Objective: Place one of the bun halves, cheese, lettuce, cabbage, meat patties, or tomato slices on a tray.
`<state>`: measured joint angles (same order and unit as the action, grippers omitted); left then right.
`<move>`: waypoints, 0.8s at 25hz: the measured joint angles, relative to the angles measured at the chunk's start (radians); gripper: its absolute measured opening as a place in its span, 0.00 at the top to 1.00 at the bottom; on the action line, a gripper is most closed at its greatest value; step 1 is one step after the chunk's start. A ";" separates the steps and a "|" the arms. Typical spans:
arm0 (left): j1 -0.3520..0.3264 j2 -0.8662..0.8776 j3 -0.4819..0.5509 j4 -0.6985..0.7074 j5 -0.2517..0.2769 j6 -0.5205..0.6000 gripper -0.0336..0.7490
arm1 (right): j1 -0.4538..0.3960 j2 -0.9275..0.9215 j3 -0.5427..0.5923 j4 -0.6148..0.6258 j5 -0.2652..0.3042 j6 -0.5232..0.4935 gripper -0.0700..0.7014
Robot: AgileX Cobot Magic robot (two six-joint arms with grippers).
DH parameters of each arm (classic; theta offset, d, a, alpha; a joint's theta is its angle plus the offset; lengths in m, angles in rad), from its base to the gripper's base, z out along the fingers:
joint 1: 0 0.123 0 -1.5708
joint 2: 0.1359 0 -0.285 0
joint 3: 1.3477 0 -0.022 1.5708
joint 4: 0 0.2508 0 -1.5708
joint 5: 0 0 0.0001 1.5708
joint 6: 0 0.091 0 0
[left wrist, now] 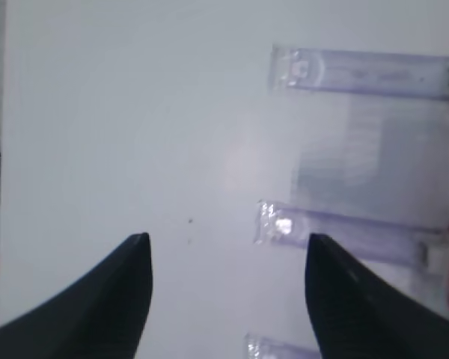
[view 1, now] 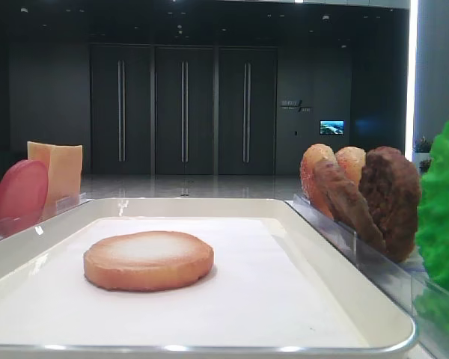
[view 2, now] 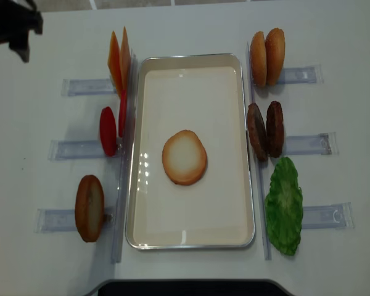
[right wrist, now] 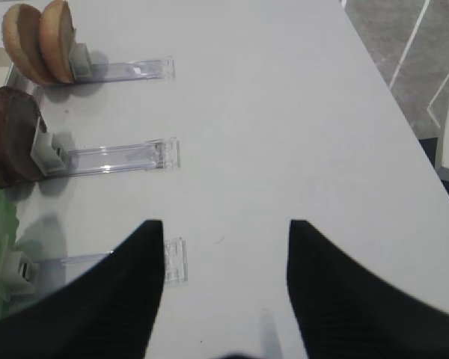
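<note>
Your golden-rimmed round bun half [view 2: 184, 157] is lying flat, pale face up, on the cream rectangular tray [view 2: 234, 123]; both black grippers, left [left wrist: 224, 299] and right [right wrist: 224, 284], are hanging spread apart, holding nothing.

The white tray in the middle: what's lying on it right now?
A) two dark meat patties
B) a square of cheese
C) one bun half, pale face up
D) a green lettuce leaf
C: a single bun half lies flat on the tray, and nothing else is on it.

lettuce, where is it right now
In the overhead view the lettuce stands on the right of the tray, at the near end of that side, just below the two meat patties.
</note>
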<state>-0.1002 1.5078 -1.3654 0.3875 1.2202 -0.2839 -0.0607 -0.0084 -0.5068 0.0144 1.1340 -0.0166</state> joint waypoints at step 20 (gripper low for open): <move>0.001 -1.109 0.859 -0.239 -0.050 0.087 0.34 | 0.000 0.000 0.000 -0.003 0.000 0.000 0.44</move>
<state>-0.0993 0.3985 -0.5068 0.1483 1.1701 -0.1964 -0.0607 -0.0084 -0.5068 0.0113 1.1340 -0.0166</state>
